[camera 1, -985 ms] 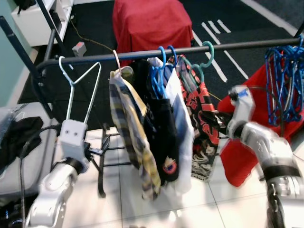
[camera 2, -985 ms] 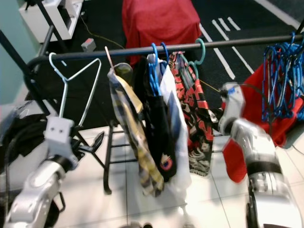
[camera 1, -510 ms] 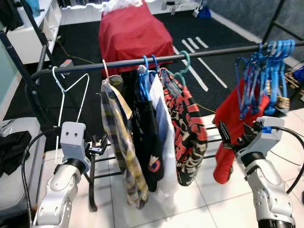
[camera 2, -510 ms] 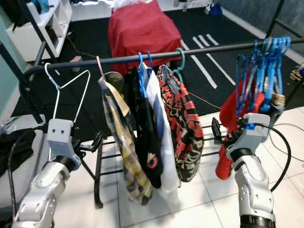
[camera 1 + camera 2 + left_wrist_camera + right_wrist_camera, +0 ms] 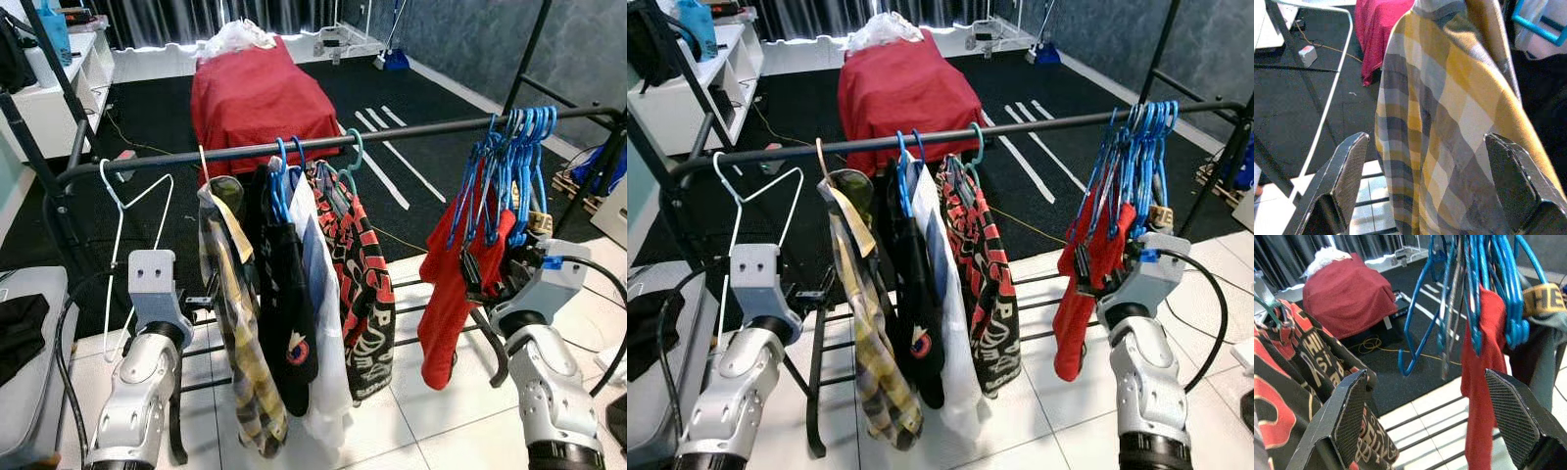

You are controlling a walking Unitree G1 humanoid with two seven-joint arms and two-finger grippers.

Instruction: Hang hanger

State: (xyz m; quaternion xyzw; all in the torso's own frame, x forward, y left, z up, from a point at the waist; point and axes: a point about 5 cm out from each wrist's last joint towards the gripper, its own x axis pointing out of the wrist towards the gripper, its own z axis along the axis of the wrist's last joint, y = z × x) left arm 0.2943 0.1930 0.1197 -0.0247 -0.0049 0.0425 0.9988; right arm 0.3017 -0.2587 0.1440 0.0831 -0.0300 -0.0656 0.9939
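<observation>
A dark rail [image 5: 411, 130] crosses the view. On it hang an empty white wire hanger [image 5: 125, 230], a yellow plaid shirt [image 5: 233, 343], a black garment [image 5: 286, 323], a white shirt, a red-and-black patterned garment [image 5: 364, 294], a bunch of blue hangers [image 5: 511, 162] and a red garment [image 5: 446, 294]. My left gripper [image 5: 1430, 183] is open, low beside the plaid shirt [image 5: 1449, 122], holding nothing. My right gripper [image 5: 1430, 418] is open below the blue hangers [image 5: 1469, 293], next to the red garment [image 5: 1481, 382], with nothing between its fingers.
A red-covered piece of furniture [image 5: 253, 93] stands behind the rack on black carpet. White shelves [image 5: 44, 98] are at the back left. A grey case [image 5: 29, 372] with black cloth sits at the near left. The rack's low bars [image 5: 411, 313] run over white tiles.
The whole picture has shifted as the camera lifted and pulled back. My right arm has risen a little and is under the blue hangers. My left arm holds about the same pose.
</observation>
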